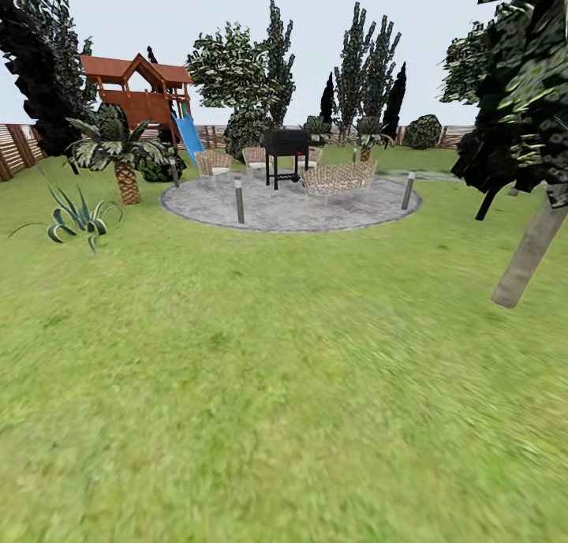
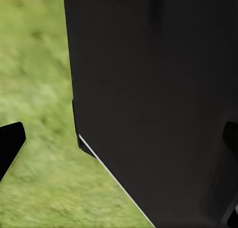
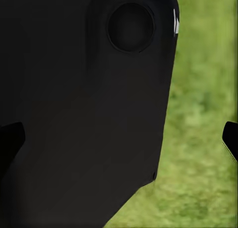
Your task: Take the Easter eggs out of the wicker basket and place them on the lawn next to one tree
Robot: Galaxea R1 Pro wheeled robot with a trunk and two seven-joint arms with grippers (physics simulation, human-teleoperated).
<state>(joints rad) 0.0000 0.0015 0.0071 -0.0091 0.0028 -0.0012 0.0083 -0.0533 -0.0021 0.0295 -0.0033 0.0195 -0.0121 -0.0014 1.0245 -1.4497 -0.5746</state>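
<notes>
From the head camera I look forward and slightly down across the lawn toward a round paved patch far ahead, a playset behind it at the left and a leaning pale tree trunk at the right edge. My left wrist camera sits tight against a black body panel of the robot — grass shows close beside it, blurred. My right wrist camera is just as crowded by a dark panel, facing down at turf. All three views share only the grass.
</notes>
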